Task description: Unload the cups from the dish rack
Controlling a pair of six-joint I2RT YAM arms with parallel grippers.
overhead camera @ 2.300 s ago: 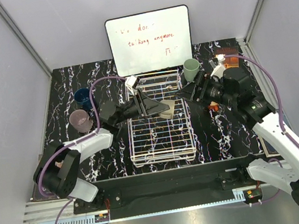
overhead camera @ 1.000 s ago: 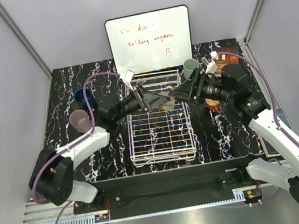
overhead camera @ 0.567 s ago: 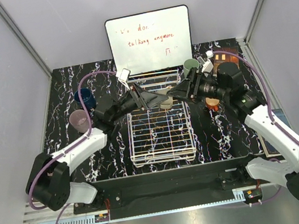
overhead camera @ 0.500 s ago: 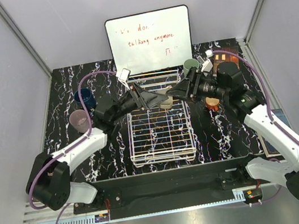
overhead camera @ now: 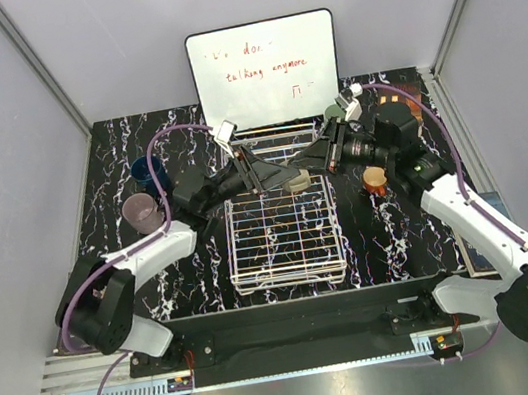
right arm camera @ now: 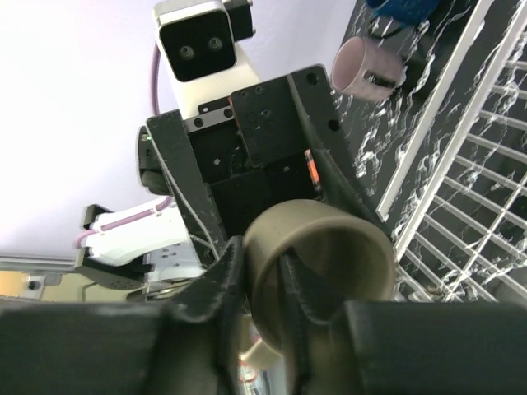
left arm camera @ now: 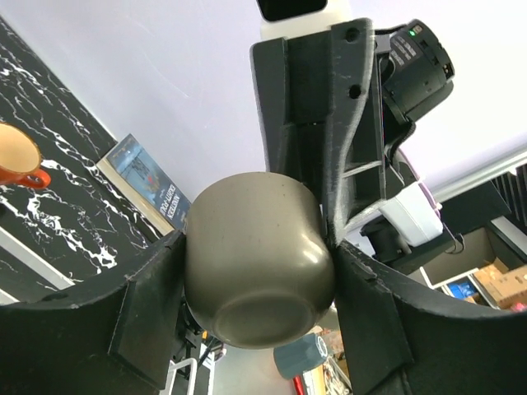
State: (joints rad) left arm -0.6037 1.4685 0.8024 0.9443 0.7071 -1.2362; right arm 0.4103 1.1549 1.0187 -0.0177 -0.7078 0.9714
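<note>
A taupe cup (overhead camera: 299,183) hangs above the far end of the white wire dish rack (overhead camera: 283,247), held between both arms. My left gripper (overhead camera: 280,181) is shut on it, with its fingers clamped on either side of the cup's rounded body (left arm camera: 259,259). My right gripper (overhead camera: 312,169) is shut on the cup's rim (right arm camera: 346,247), one finger inside the wall and one outside. On the table stand a dark blue cup (overhead camera: 148,171) and a pink cup (overhead camera: 142,214) at the left, and an orange cup (overhead camera: 375,180) at the right.
A whiteboard (overhead camera: 265,70) with red writing stands behind the rack. A book (overhead camera: 473,233) lies at the table's right edge. Grey walls close in the left, right and back sides. The right arm's elbow hangs to the right of the orange cup.
My right gripper has moved in on the taupe cup and closed on its rim. The left gripper still holds the cup at about the same spot above the rack.
</note>
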